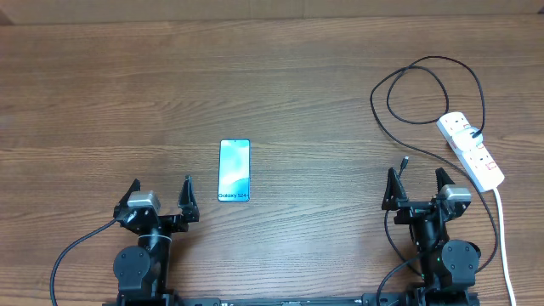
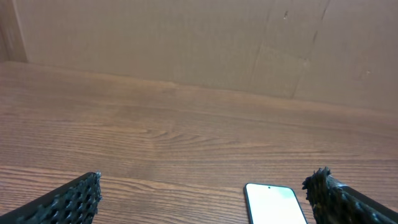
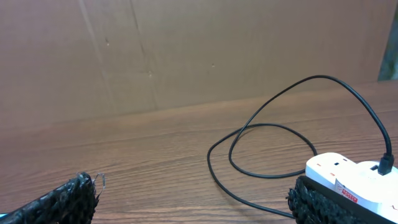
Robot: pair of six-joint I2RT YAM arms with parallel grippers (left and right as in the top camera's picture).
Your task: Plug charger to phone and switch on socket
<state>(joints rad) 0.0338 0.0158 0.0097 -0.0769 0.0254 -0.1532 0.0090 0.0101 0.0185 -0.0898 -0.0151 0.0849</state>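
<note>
The slim rectangular smartphone with a light blue screen point(image 1: 235, 170) lies flat and face up on the brown wood-grain worktop point(image 1: 102, 102). It is just ahead and to the right of the left arm's fingers point(image 1: 188, 194), which are spread wide with nothing between them. The long thin black charger cable point(image 3: 320, 76) runs from the white elongated power strip point(image 1: 470, 150) at the right and loops across the worktop. Its small plug tip point(image 1: 405, 161) lies just beside the right arm's fingers point(image 1: 392, 185), likewise spread apart and empty. Both arms are held well above the worktop at the near edge, fingers pointing forward. A thick white cord point(image 1: 503, 238) trails from the strip.
</note>
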